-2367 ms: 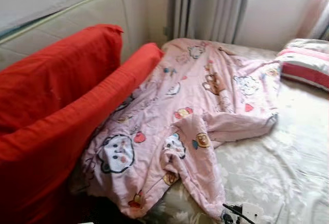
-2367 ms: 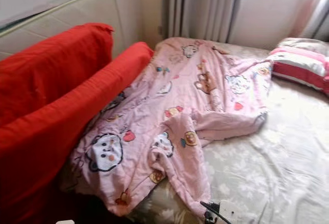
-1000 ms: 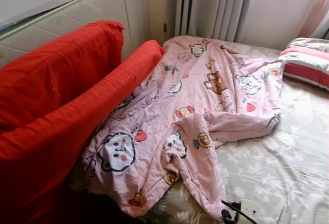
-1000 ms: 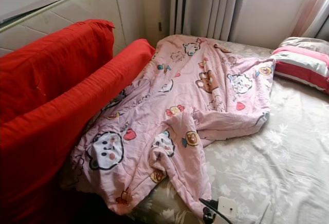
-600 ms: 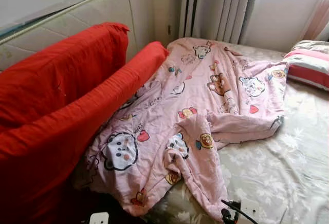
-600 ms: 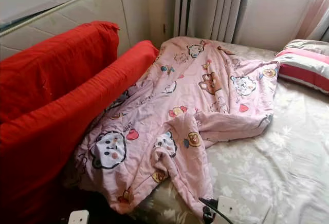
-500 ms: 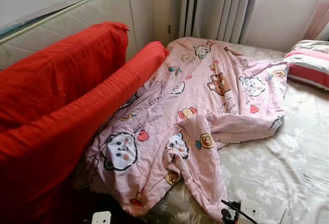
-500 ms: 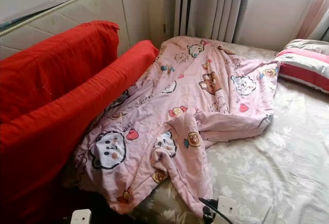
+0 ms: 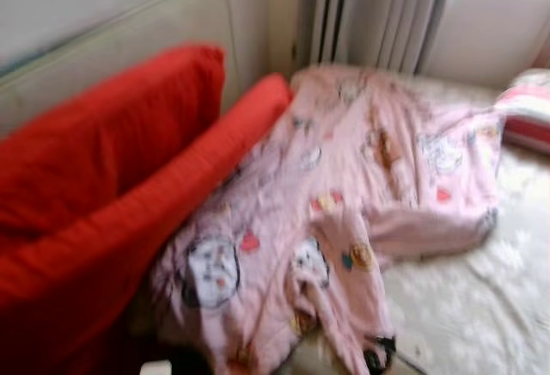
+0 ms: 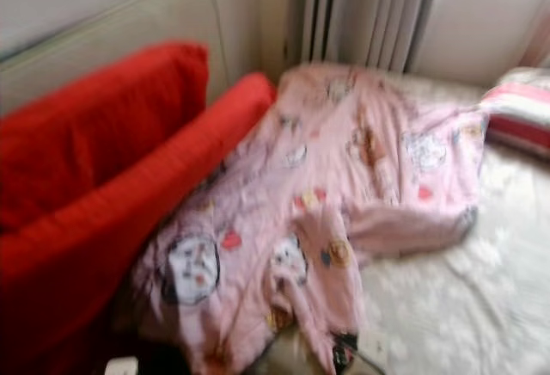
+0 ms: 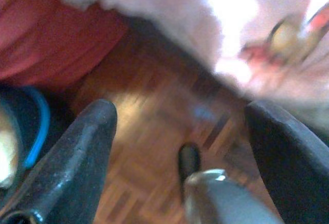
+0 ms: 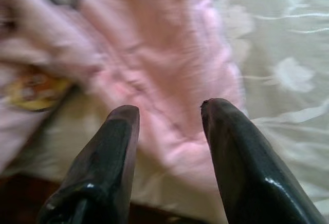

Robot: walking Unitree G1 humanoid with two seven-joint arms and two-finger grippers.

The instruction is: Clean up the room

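Observation:
A crumpled pink quilt (image 9: 344, 212) with cartoon prints lies across the bed's left side, one corner trailing to the front edge. My right gripper (image 12: 169, 108) hovers open just above that trailing pink corner (image 12: 164, 70), with nothing between its fingers. My left gripper (image 11: 180, 111) is open wide over the wooden floor (image 11: 149, 131), below the quilt's hanging edge (image 11: 169, 13). The eye views are blurred.
A red-covered sofa (image 9: 112, 186) presses against the bed's left side, with a mattress (image 9: 129, 39) upright behind it. The floral sheet (image 9: 481, 306) is bare at the right. A striped pillow (image 9: 528, 108) lies far right. My right gripper, with a black cable (image 9: 378, 353), is at the front edge.
The whole picture has shifted slightly and blurred, so the camera is moving. The quilt, sofa and pillow lie as before.

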